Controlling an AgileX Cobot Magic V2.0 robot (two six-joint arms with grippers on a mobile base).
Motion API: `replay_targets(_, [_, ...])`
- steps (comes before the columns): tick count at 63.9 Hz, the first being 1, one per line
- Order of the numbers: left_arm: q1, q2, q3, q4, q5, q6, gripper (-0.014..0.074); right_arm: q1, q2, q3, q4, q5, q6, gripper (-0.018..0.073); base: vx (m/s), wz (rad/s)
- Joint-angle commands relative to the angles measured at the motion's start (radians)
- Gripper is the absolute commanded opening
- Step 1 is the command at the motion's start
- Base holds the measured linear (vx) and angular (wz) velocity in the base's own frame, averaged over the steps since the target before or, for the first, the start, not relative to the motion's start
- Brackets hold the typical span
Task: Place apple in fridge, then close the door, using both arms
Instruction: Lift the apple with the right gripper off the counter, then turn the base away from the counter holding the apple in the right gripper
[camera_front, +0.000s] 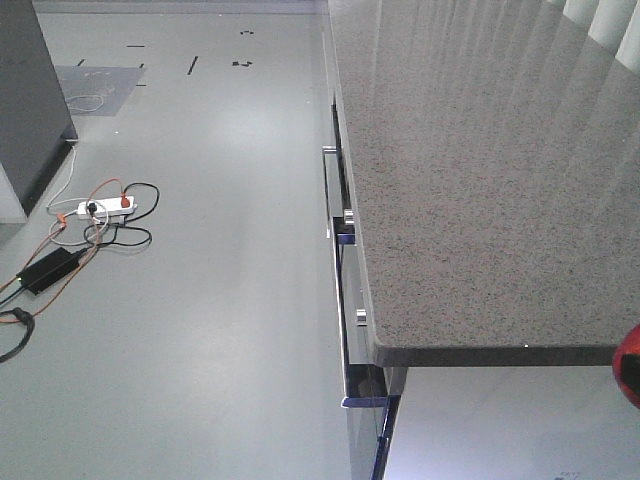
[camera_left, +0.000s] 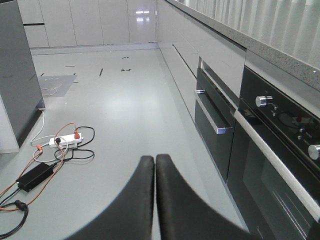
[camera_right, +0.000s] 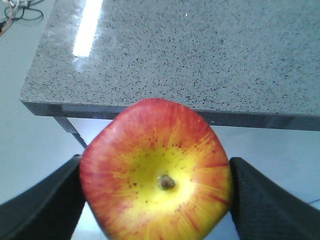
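Observation:
The apple (camera_right: 155, 170), red with a yellow centre and stem dimple, fills the right wrist view, and my right gripper (camera_right: 157, 200) is shut on it, one black finger pressed on each side. It hangs just off the counter's near edge. A red sliver of the apple (camera_front: 630, 365) shows at the right edge of the front view. My left gripper (camera_left: 154, 161) is shut with nothing in it, above the grey floor. A tall dark grey body, the fridge (camera_front: 25, 100) (camera_left: 17, 80), stands at the far left. I cannot make out its door or its inside.
The speckled granite counter (camera_front: 480, 170) (camera_right: 190, 50) runs along the right, with built-in ovens (camera_left: 280, 160) and chrome handles (camera_left: 212, 117) below it. A white power strip (camera_front: 105, 208) (camera_left: 65, 141), looped cables and a black adapter (camera_front: 50, 268) lie on the floor at the left.

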Motion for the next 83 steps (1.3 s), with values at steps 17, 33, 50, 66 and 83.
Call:
replay_targets(17, [0.0, -0.014, 0.02, -0.01, -0.069, -0.009, -0.0005, 0.001, -0.08, -0.025, -0.072, -0.019, 0.001, 0.0198, 0.0, 0.0])
replay_targets(33, [0.0, -0.014, 0.02, -0.01, -0.069, -0.009, -0.0005, 0.001, -0.08, -0.025, -0.048, -0.044, 0.001, 0.0198, 0.0, 0.0])
replay_targets(50, [0.0, -0.014, 0.02, -0.01, -0.069, -0.009, -0.0005, 0.001, -0.08, -0.025, -0.049, -0.044, 0.001, 0.0198, 0.0, 0.0])
replay_targets(66, [0.0, -0.014, 0.02, -0.01, -0.069, -0.009, -0.0005, 0.001, -0.08, -0.025, -0.049, -0.044, 0.001, 0.0198, 0.0, 0.0])
replay_targets(83, [0.0, -0.014, 0.02, -0.01, -0.069, -0.009, -0.0005, 0.001, -0.08, -0.025, -0.049, -0.044, 0.001, 0.0198, 0.0, 0.0])
